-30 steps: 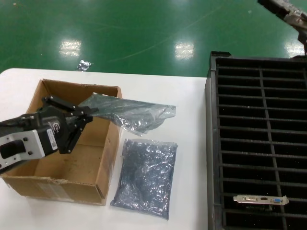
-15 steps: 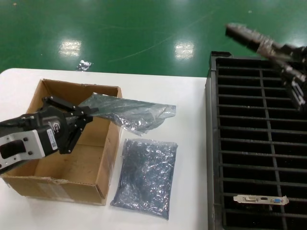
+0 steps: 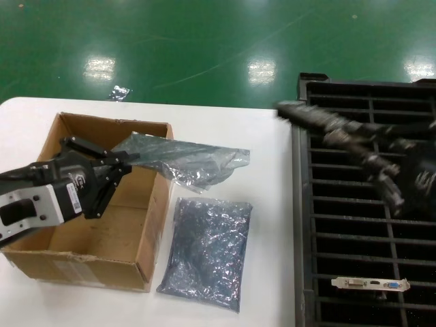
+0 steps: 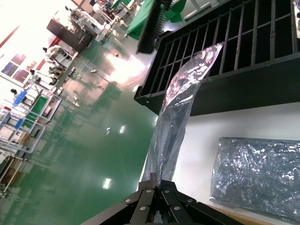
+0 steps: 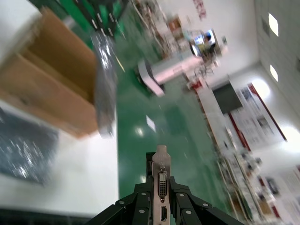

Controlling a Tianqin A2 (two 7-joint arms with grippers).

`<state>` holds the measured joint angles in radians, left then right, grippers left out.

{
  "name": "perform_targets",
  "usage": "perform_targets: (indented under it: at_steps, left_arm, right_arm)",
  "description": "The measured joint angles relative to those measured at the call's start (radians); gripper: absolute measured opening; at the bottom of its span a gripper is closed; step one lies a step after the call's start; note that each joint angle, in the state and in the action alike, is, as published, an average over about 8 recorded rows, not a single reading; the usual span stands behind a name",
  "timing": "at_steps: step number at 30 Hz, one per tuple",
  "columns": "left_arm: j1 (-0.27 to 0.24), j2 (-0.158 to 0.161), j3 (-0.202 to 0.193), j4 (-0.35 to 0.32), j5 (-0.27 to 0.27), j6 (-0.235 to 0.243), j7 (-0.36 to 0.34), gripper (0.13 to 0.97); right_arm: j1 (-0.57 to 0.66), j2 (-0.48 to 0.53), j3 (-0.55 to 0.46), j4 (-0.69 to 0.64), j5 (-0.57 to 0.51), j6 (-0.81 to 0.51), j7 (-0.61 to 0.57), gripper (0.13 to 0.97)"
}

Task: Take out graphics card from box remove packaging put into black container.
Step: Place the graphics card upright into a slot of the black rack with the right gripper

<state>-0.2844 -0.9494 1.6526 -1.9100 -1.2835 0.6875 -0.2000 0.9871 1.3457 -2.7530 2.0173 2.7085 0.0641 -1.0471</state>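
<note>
Head view: left gripper (image 3: 116, 167) over the cardboard box (image 3: 102, 255) pinches an anti-static bag (image 3: 187, 162) (empty-looking). Right gripper (image 5: 161, 199) clamps a graphics card (image 5: 161, 180) above the black container (image 3: 368, 204).

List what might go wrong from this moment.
The right gripper holds a graphics card by its bracket end only; swinging above the black crate, the card may slip or strike the ribs.

The left gripper pinches just one edge of the empty bag, which hangs over the cardboard box wall; it may slide free or drag the box.
</note>
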Motion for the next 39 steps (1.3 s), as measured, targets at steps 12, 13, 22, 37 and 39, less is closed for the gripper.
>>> perform_targets:
  at_steps: [12, 13, 22, 37, 39]
  left_arm:
    - [0.000, 0.000, 0.000, 0.000, 0.000, 0.000, 0.000, 0.139]
    - [0.000, 0.000, 0.000, 0.000, 0.000, 0.000, 0.000, 0.139]
    - [0.000, 0.000, 0.000, 0.000, 0.000, 0.000, 0.000, 0.139]
    - [0.000, 0.000, 0.000, 0.000, 0.000, 0.000, 0.000, 0.139]
    - [0.000, 0.000, 0.000, 0.000, 0.000, 0.000, 0.000, 0.139]
  right_arm:
    - [0.017, -0.069, 0.000, -0.050, -0.482, -0.403, 0.500, 0.188]
    - [0.019, -0.080, 0.000, -0.053, -0.526, -0.433, 0.547, 0.188]
    - [0.034, -0.160, 0.025, -0.070, -0.921, -0.636, 0.972, 0.188]
    - [-0.238, -0.221, 0.485, 0.015, -1.429, -0.824, 1.579, 0.188]
    - [-0.262, -0.217, 0.529, 0.025, -1.447, -0.819, 1.627, 0.188]
